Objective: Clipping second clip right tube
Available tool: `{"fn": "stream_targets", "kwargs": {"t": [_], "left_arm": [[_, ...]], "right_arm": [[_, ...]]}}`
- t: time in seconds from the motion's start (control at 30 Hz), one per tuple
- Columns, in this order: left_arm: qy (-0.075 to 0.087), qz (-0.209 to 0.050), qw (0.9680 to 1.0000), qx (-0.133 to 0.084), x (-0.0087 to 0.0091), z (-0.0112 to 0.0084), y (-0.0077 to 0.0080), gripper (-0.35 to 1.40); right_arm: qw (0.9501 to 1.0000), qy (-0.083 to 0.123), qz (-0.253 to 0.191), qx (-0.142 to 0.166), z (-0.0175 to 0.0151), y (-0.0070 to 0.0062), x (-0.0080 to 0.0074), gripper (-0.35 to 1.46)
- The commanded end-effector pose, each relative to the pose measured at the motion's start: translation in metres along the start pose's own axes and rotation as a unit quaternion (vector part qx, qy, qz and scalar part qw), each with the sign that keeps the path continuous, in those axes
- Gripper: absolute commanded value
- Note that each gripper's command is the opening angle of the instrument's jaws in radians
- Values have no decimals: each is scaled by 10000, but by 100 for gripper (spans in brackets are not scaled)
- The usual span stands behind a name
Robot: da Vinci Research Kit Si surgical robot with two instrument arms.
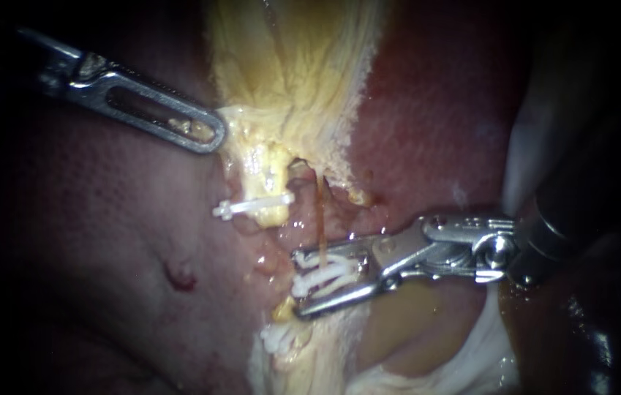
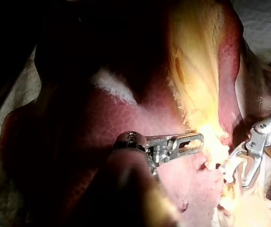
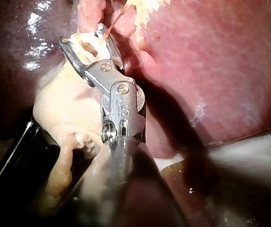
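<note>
– Between the right instrument's jaws, what do you see?

– A white clip. The jaws stand fairly wide, one against each side of it, so they hold it from both sides.

– And the right tube?

– It is the thin brownish strand running down from the yellow tissue near the liver's middle. Its lower end runs in at the upper jaw, right where the held clip sits. I cannot tell whether the clip's legs truly straddle it. The right wrist view shows the same strand meeting the jaws near their tips.

– Any other clips?

– Two, both white. The upper clip lies crosswise on the thicker, yellow left tube. It is just beside the right tube and apart from the jaws. The lower clip sits just past the lower jaw, toward the liver's lower edge, on pale tissue.

– Where is the left instrument?

– Its shaft comes in over the liver's upper left part. The slotted jaws lie together, narrow, and pinch the edge of the yellow tissue; bits of it show through the slot. It is well apart from the right instrument.

– Does the left wrist view agree?

– Yes. There the tips are pressed into the yellow tissue, and the right instrument's spread jaws show beyond them, beside the same tissue.
</note>
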Motion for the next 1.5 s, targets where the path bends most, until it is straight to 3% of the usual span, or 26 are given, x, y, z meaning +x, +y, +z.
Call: {"fn": "stream_targets", "kwargs": {"t": [0.03, 0.57, 1.03, 1.5], "left_arm": [[2, 2, 10000, 1, 0, 0, 0, -35], [2, -25, 10000, 2, 0, 0, 2, -35], [2, -23, 10000, 1, 1, 0, 2, -35], [2, -22, 10000, -1, 1, 1, 3, -35]], "right_arm": [[10000, 18, -14, 22, 0, -3, 2, 49], [9980, 306, 121, 535, -2, -30, 21, 49], [9974, 324, 299, 562, -8, -23, 19, 40], [9969, 308, 412, 589, -17, -22, 15, -13]]}}
